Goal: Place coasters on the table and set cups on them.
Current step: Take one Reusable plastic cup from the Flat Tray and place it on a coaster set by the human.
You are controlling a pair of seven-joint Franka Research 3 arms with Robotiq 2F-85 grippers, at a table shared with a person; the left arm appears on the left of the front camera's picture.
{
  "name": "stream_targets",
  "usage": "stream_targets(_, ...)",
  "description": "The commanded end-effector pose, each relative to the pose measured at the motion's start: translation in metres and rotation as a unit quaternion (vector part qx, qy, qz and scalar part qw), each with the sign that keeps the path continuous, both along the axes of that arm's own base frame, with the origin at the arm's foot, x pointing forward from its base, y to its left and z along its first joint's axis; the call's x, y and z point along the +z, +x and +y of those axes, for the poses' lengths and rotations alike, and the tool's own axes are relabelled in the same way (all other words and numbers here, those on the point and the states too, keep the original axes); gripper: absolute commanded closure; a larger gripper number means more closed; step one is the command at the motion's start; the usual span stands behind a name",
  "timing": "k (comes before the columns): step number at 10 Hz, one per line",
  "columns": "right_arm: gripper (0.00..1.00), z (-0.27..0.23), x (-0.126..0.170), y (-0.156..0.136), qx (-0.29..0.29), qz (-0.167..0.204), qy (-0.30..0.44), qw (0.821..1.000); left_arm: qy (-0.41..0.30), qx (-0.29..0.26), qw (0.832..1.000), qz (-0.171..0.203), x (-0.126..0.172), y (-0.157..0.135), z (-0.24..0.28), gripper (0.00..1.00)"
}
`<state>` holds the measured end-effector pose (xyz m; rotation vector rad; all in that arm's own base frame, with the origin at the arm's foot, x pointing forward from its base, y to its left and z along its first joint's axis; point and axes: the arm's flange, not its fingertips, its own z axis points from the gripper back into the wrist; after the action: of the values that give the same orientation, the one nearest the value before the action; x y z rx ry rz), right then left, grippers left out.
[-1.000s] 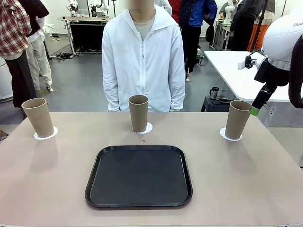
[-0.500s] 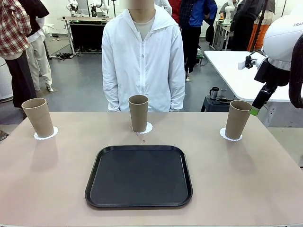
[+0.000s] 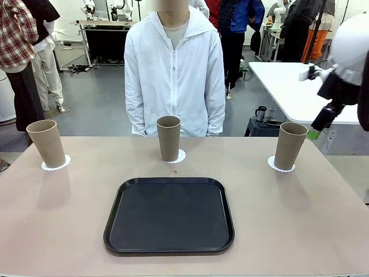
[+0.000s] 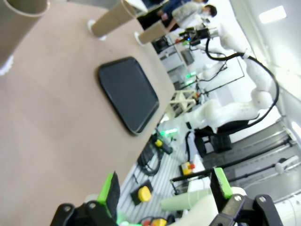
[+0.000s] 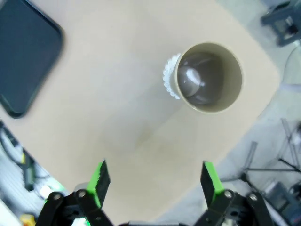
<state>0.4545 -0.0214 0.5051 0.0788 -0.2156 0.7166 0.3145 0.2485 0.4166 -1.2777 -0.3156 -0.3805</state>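
Three cups set upright on coasters across the table's far side

The right gripper (image 3: 318,128) is seen with spread, empty jaws, partly cut off at the picture edge; the left gripper (image 4: 164,188) is likewise open and empty. Each cup (image 3: 46,143) (image 3: 169,138) (image 3: 289,145) stands mouth-up, long axis vertical, on a coaster (image 3: 56,164) largely hidden beneath it, on the table (image 3: 57,219) beyond a black tray (image 3: 169,215). No writing can be read.

white rounded robot arm (image 3: 351,46), black gripper (image 5: 155,181) (green pads); person (image 3: 174,75) wears white zipped jacket.
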Motion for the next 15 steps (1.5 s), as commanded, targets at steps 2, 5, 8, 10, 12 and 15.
stream_targets(2,0.0,-0.066,-0.004,-0.026,-0.069,-0.001,0.228,0.971,0.001,0.007,1.0,0.001,0.002,0.0,0.0,0.0)
stream_targets(5,0.0,-0.146,-0.028,-0.039,-0.071,0.045,0.395,0.915,0.001,0.007,1.0,0.001,0.002,0.0,0.0,0.0)
stream_targets(8,0.0,-0.204,-0.055,-0.067,-0.09,0.056,0.451,0.886,0.001,0.007,1.0,0.001,0.002,0.0,0.0,0.0)
stream_targets(10,0.0,-0.229,-0.07,-0.085,-0.106,0.053,0.475,0.872,0.001,0.007,1.0,0.001,0.002,0.0,0.0,0.0)
stream_targets(12,0.0,-0.249,-0.085,-0.09,-0.13,0.05,0.496,0.857,0.001,0.007,1.0,0.001,0.002,0.0,0.0,0.0)
stream_targets(15,0.0,-0.265,-0.101,-0.09,-0.144,0.048,0.525,0.838,0.001,0.007,1.0,0.001,0.002,0.0,0.0,0.0)
